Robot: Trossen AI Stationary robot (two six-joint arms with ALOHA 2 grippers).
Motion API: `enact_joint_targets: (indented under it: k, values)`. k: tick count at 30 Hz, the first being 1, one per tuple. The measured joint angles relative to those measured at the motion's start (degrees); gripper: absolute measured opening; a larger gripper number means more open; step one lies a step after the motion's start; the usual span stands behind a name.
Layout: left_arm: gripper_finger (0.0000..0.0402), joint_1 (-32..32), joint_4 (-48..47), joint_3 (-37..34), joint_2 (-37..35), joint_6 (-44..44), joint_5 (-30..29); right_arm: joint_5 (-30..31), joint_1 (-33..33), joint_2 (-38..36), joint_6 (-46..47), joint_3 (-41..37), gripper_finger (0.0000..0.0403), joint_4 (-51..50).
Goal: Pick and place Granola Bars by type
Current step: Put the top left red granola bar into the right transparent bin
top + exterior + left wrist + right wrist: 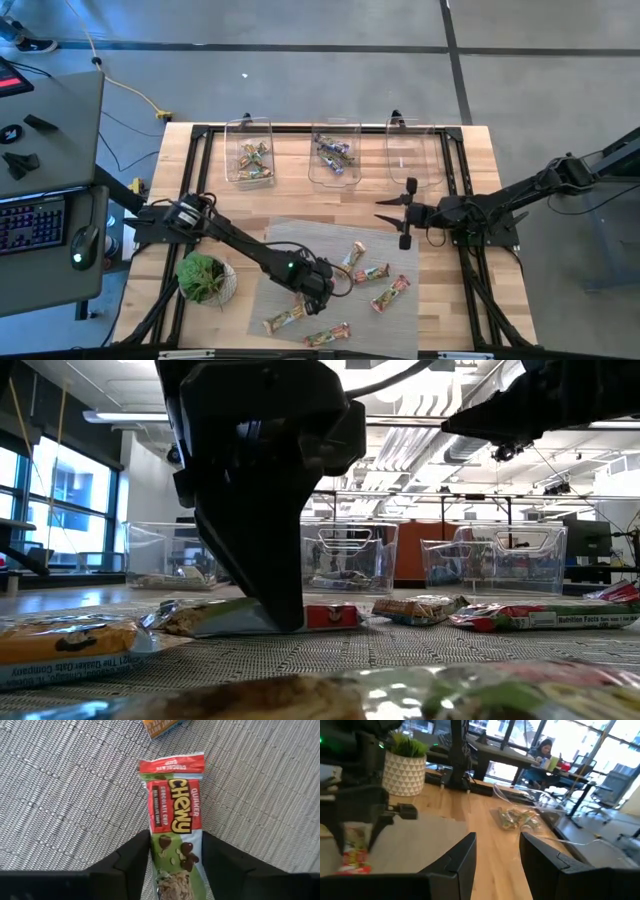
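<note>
Several wrapped granola bars lie flat on a grey woven mat. My left gripper points down over the mat and is shut on a green Chewy bar with a red end; this bar also shows in the low view. Other bars lie to its right and near the table's front edge. My right gripper hovers open and empty above the table, between the mat and the bins; its fingers show in the right wrist view. My left gripper pinches the green bar by its two long edges between its two fingers, at the part away from the red end. The fingers come from above, pointing down, and lie across the bar. The bar lies flat on the mat.
Three clear bins stand along the far edge: the left one holds green-yellow bars, the middle one holds purple bars, and the right one shows no bars. A potted plant stands left of the mat. A person sits in the room behind.
</note>
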Motion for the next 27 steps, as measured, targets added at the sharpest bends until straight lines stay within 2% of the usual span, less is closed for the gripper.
enact_joint_targets:
  k: [6, 11, 15, 20, 25, 27]
  values:
    - [0.013, 0.1, -2.3, 1.9, 0.1, -0.2, -0.3, -5.1, 0.0, 0.0, 4.0, 0.0, 0.0134, 5.1]
    - [0.0122, 2.2, -8.8, 8.4, 1.0, 0.2, -3.7, -9.0, 0.0, -0.1, 7.5, 0.0, 0.0134, 12.0]
    - [0.0121, 5.2, -14.4, 15.0, 0.4, 1.0, -5.8, -14.6, 0.9, -1.5, 9.2, 0.0, 0.0134, 15.0]
    - [0.012, 9.6, -16.1, 20.7, 0.6, 13.7, -5.2, -20.9, 5.6, -6.5, 11.3, 0.0, 0.0134, 13.6]
    - [0.012, 16.4, -14.0, 27.4, 0.6, 28.7, -5.6, -20.4, 11.7, -12.9, 12.0, 0.0, 0.0134, 11.8]
    - [0.012, 19.7, -11.2, 28.5, 0.4, 34.9, -3.9, -19.8, 13.7, -15.3, 11.7, 0.0, 0.0134, 11.8]
